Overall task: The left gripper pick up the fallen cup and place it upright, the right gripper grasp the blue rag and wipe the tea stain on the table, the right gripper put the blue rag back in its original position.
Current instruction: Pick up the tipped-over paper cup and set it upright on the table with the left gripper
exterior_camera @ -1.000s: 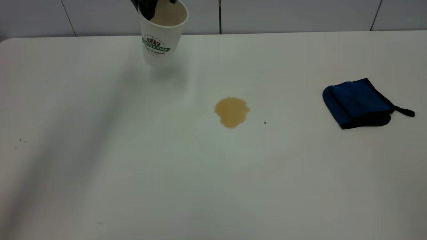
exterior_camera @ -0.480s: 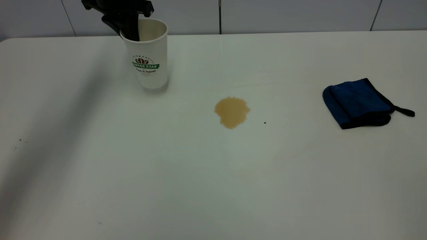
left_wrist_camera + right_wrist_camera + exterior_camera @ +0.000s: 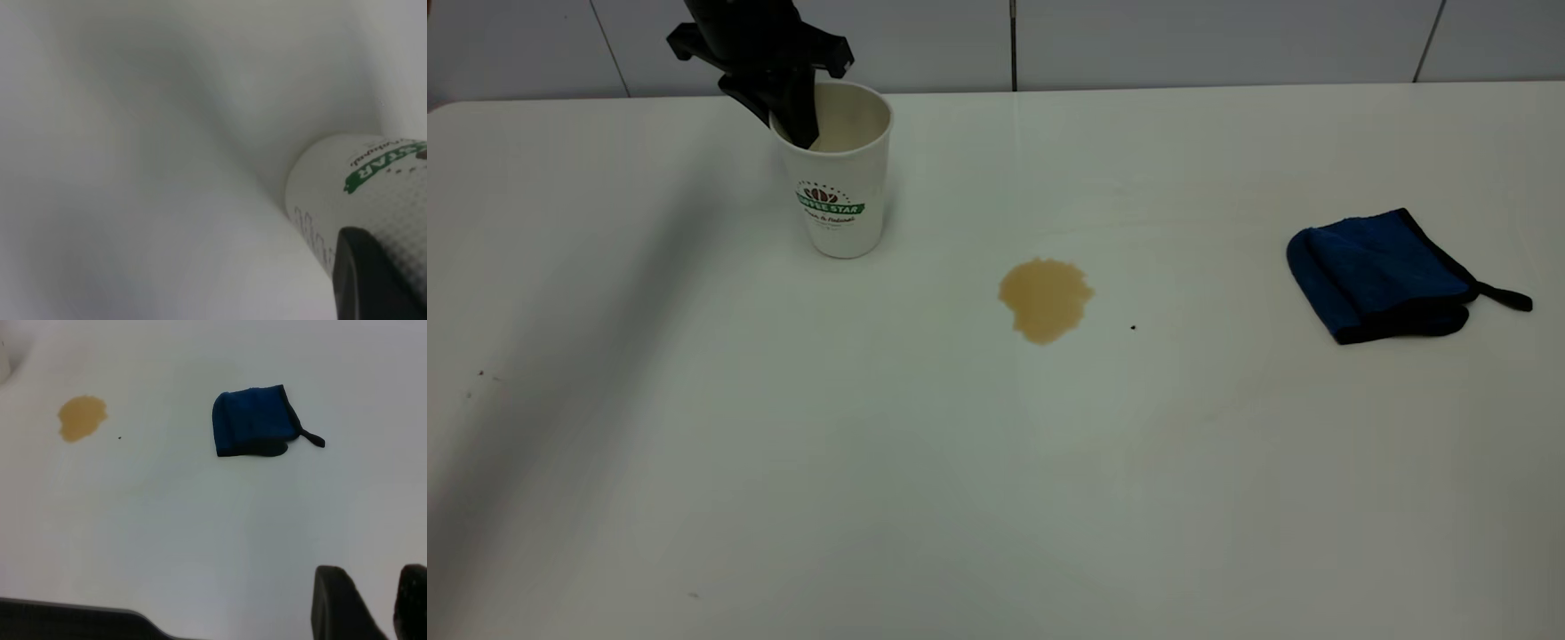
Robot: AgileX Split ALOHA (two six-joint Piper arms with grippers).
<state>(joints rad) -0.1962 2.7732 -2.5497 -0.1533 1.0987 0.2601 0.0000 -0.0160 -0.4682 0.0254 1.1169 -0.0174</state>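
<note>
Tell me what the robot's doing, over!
Left gripper shut on the cup, cup upright on the table. Right gripper open, clear of blue rag. Tea stain unwiped, nothing blocking.

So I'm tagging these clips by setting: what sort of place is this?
Probably a robot test bench: a plain white table against a panelled wall, with only a staged spill on it: a paper cup, a tea stain and a blue rag.
</note>
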